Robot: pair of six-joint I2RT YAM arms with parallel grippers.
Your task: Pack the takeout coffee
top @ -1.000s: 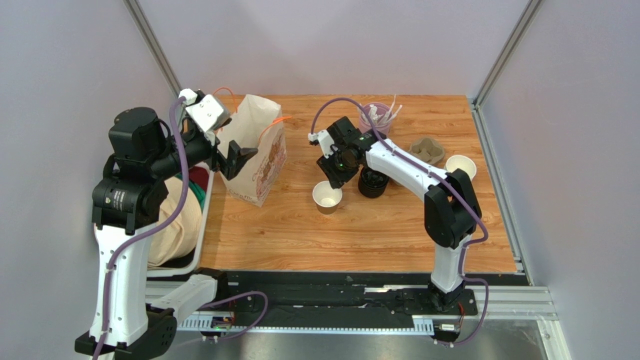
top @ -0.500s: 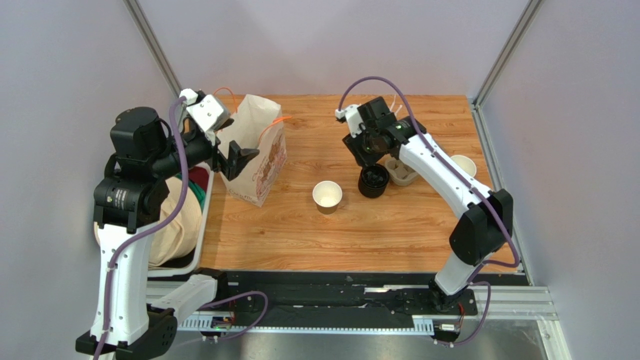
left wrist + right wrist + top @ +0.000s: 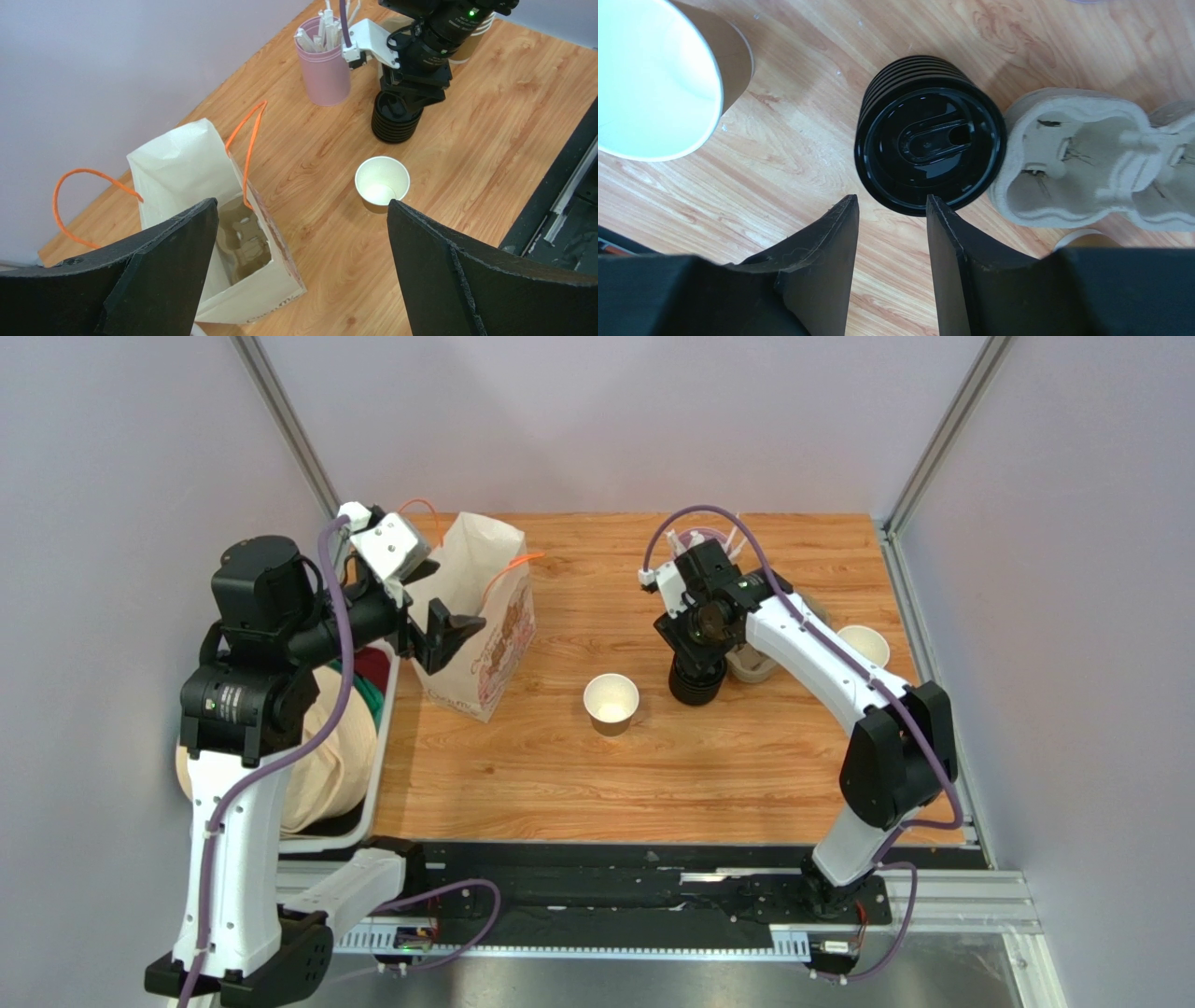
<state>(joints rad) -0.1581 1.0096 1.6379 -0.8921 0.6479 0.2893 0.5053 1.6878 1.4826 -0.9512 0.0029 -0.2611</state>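
Right gripper [image 3: 891, 204], apart and empty, is hovering above the black lid stack [image 3: 929, 133], needing to descend and pinch one.

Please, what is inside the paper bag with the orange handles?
The paper bag stands open. Inside shows a brown moulded piece with small holes, perhaps a cup carrier. What lies under it is covered; no cup shows.

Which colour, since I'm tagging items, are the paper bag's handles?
Orange; the handles show best in the left wrist view.
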